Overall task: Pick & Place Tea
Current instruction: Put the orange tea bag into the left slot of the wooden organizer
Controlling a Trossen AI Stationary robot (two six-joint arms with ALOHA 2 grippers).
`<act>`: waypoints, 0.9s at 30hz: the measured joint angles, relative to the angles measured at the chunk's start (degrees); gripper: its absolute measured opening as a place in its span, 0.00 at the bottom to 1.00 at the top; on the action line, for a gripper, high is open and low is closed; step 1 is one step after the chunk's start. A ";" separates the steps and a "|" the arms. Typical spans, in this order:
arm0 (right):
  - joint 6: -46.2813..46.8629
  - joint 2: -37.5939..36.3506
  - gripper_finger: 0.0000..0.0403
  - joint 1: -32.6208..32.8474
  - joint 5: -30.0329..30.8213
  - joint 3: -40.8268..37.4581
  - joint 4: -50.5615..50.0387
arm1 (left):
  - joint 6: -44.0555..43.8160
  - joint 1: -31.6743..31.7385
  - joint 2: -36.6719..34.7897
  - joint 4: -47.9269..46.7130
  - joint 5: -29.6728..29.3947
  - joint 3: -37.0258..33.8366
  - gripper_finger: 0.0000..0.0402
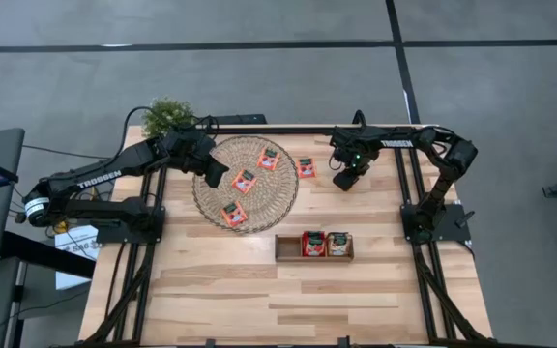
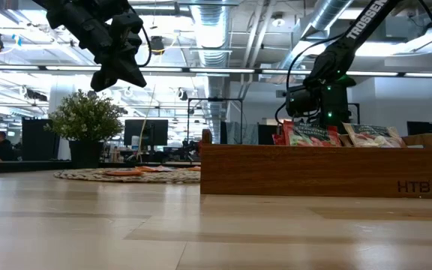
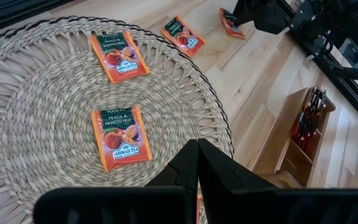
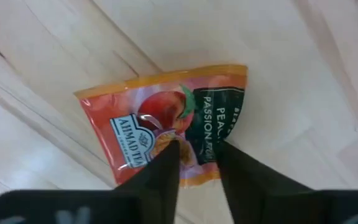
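The worktop [image 1: 288,300] carries a round woven mat [image 1: 277,198] near its far edge and a wooden tray [image 1: 288,248] nearer the middle, with a plant [image 1: 166,115] at the far left corner. Three tea sachets lie flat on the mat [image 1: 245,181], a fourth sachet [image 1: 306,167] lies on bare wood just beside the mat's right rim, and several more stand in the tray's middle and right compartments [image 1: 325,244]. The left end effector [image 1: 213,176] hangs over the mat's left part with its fingers pressed together and nothing between them. The right end effector [image 1: 344,180] is on the worktop's right side, over a fifth sachet on the bare wood; its wrist view shows a sachet [image 4: 166,118] directly beneath narrowly parted fingers that hold nothing. Each sachet looks very light, thin and pliable, with a smooth foil-like skin that may slip, and lying flat it gives no raised side to catch. I judge the best hold is across one edge or corner, pinching down so the packet buckles up between the fingers. The sachets are nearly square, so the long axis is weak; their print points different ways, the one just beside the mat nearly lined up with the tray.
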 joint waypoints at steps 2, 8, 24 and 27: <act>0.00 0.00 0.18 0.02 0.05 0.00 -0.15 | 0.04 0.00 0.00 0.00 0.00 0.00 0.00; -0.50 -1.07 0.02 0.44 0.49 -0.19 -0.48 | 0.15 0.00 0.00 0.01 0.01 0.00 0.00; 0.39 -21.25 0.01 16.32 5.33 2.20 11.09 | -5.20 -0.02 1.02 10.60 5.35 0.00 0.00; -0.47 -21.97 0.00 21.06 10.74 5.31 15.67 | -7.07 -0.55 2.95 14.54 7.15 0.00 0.00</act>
